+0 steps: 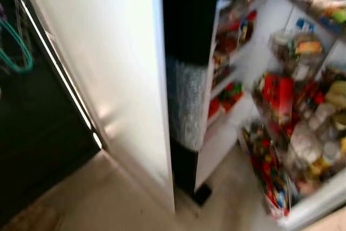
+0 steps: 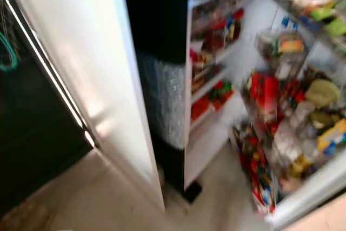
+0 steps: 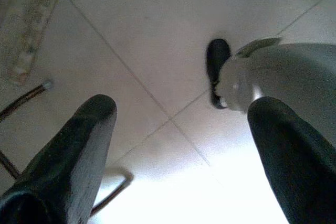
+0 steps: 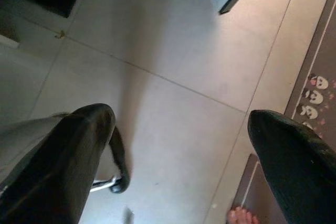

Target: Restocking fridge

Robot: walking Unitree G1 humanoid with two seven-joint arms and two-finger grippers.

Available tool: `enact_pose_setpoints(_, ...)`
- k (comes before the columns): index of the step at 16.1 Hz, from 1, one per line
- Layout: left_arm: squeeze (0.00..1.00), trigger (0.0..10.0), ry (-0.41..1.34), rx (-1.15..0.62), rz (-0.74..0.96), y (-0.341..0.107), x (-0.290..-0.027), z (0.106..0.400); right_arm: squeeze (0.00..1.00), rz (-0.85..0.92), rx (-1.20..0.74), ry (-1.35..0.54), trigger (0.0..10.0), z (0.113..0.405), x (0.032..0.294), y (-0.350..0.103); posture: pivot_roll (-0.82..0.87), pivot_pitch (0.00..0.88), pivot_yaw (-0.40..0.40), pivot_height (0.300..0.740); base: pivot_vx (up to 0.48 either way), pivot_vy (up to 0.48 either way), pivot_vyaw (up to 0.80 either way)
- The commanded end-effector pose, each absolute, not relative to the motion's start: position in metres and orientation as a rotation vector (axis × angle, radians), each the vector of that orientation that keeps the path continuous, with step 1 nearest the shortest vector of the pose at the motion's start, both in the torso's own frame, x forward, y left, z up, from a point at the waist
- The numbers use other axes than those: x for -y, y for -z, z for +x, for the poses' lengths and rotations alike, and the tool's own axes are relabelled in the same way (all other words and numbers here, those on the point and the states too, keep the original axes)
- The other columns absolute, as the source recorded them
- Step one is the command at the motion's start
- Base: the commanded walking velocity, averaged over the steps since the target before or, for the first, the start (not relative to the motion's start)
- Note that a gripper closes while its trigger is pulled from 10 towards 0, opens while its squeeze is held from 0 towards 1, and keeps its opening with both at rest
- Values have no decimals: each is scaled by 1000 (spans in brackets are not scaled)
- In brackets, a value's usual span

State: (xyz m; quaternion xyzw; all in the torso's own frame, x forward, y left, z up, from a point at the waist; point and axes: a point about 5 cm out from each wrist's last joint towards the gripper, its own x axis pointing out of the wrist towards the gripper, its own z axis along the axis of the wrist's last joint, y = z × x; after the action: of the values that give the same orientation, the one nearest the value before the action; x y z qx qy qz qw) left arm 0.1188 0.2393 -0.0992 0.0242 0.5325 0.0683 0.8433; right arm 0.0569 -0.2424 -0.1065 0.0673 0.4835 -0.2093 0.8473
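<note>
- Left pincer (image 3: 178,145): fingers spread wide, nothing between them; hangs pointing down at the tiled floor (image 3: 157,35).
- Right pincer (image 4: 178,156): also wide and empty, aimed at floor tiles, with a patterned mat (image 4: 315,77) along one edge.
- Fridge (image 1: 238,63): stands open, ahead and to the robot's right. The head views are blurred, so items cannot be identified singly.
- Door (image 1: 102,79): white, swung wide, inner side showing at frame right.
- Main shelves (image 2: 213,52): several tiers, holding red and green packages.
- Door shelves (image 1: 303,112): crowded with jars, bottles and a red container (image 1: 278,93).
- Low right of the fridge: a pile of colourful packets (image 1: 267,177), apparently in the bottom section.
- Progress, as judged: fridge opened and already well filled, but neither pincer carries stock. Still to do: fetch an item, bring it here, find a free slot.
</note>
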Motion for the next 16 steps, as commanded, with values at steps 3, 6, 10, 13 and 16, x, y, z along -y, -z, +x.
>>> enact_pose_setpoints(3,0,10000,-148,-1138,73,99,-245,115,0,173,-986,507,10000,53,243,106,23,0,22,740,0,0,0)
enact_pose_setpoints(6,0,10000,-141,-1140,78,99,-245,115,0,218,-902,641,10000,51,245,103,13,0,23,740,0,0,0)
enact_pose_setpoints(10,0,10000,-137,-1140,83,99,-245,115,0,157,-613,788,10000,171,301,49,11,0,22,740,0,0,0)
enact_pose_setpoints(13,0,10000,-138,-1140,87,99,-245,114,0,154,-520,878,10000,174,308,40,8,0,23,740,0,0,0)
enact_pose_setpoints(16,0,10000,-138,-1140,85,99,-245,114,0,231,-537,852,10000,178,304,42,7,0,22,740,0,0,0)
